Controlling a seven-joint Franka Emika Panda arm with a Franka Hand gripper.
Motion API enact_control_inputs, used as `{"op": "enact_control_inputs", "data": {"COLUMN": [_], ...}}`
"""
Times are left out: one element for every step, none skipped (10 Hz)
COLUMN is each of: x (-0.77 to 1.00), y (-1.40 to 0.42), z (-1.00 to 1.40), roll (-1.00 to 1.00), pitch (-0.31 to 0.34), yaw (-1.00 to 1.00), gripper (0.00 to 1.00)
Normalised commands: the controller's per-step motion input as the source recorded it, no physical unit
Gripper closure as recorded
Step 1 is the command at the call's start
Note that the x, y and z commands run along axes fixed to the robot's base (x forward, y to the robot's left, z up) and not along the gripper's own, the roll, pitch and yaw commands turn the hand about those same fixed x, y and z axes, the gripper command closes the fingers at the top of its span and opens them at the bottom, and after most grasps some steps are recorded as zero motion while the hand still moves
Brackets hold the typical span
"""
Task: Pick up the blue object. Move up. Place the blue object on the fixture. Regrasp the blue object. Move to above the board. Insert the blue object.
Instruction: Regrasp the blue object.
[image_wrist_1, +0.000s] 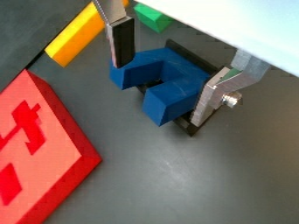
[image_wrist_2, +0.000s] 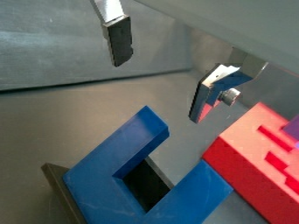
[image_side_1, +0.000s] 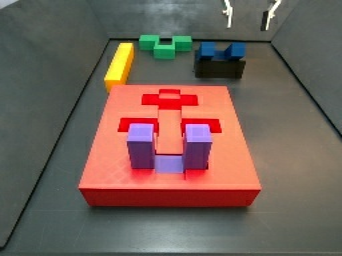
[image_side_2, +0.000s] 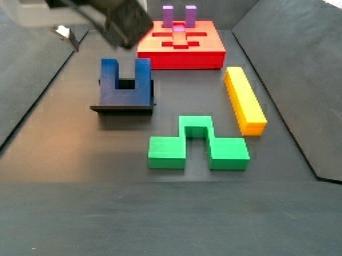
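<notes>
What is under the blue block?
The blue block sits on the black fixture, prongs up. The fixture hides the floor beneath. The hand hangs open above, holding nothing.

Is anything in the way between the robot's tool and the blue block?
Nothing visible. The open tool hangs above the blue object, which sits prongs-up on the fixture. In a wrist view its fingers flank the block with only air between.
</notes>
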Motion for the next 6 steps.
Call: {"op": "enact_control_inputs", "data": {"x": [0.0,0.0,0.0,0.0,0.0,0.0], "y": [-0.39,-0.38,-0.38,-0.4,-0.41,-0.43], "z": [0.0,0.0,0.0,0.0,0.0,-0.01], "roll": [1.0,1.0,1.0,1.0,1.0,1.0], "pitch": [0.086,0.12,0.114,0.08,0.091,0.074], "yaw": [0.16,0.19,0.19,0.18,0.19,0.18], "gripper": [0.0,0.0,0.0,0.0,0.0,0.0]}}
